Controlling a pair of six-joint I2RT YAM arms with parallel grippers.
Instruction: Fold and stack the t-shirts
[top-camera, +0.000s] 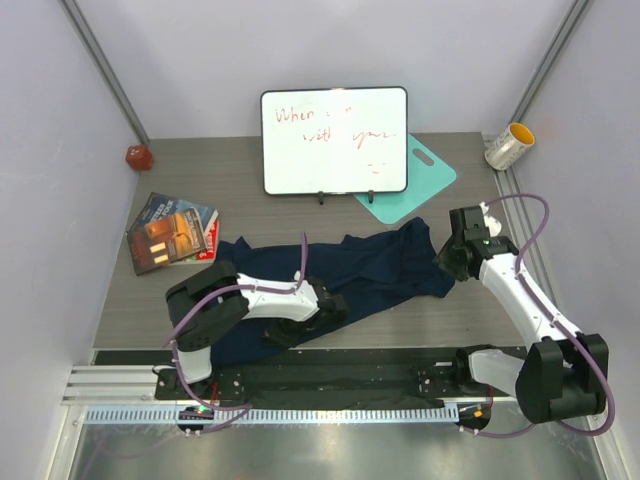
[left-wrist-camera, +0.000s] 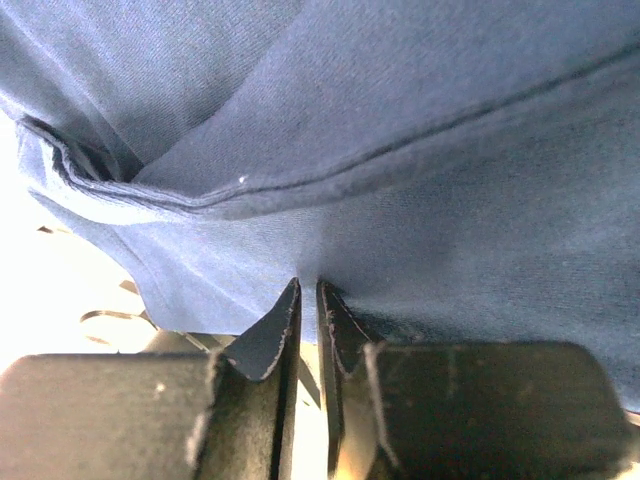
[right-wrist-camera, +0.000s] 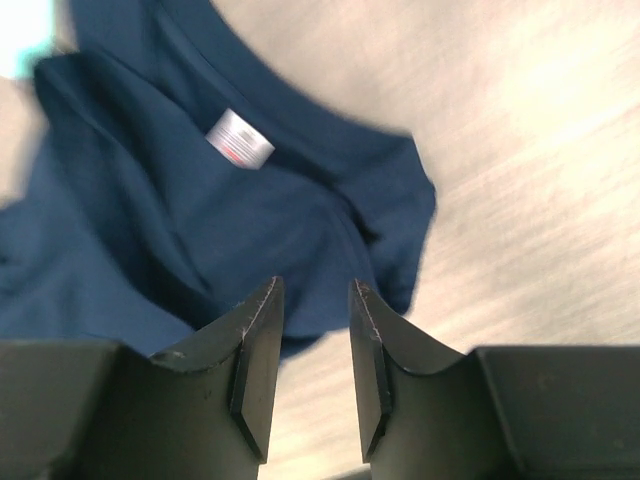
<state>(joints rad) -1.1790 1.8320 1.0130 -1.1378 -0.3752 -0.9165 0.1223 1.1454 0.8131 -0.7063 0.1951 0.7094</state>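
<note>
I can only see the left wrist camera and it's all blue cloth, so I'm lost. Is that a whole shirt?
Observer: Yes, a navy t-shirt, lying crumpled across the table from one arm to the other.
Operator: What's the other arm doing?
Observer: The right arm has its jaws apart and empty, near the collar's white label.
Operator: Is anything else on the table?
Observer: A whiteboard stands behind the shirt, and books lie at the left.
</note>
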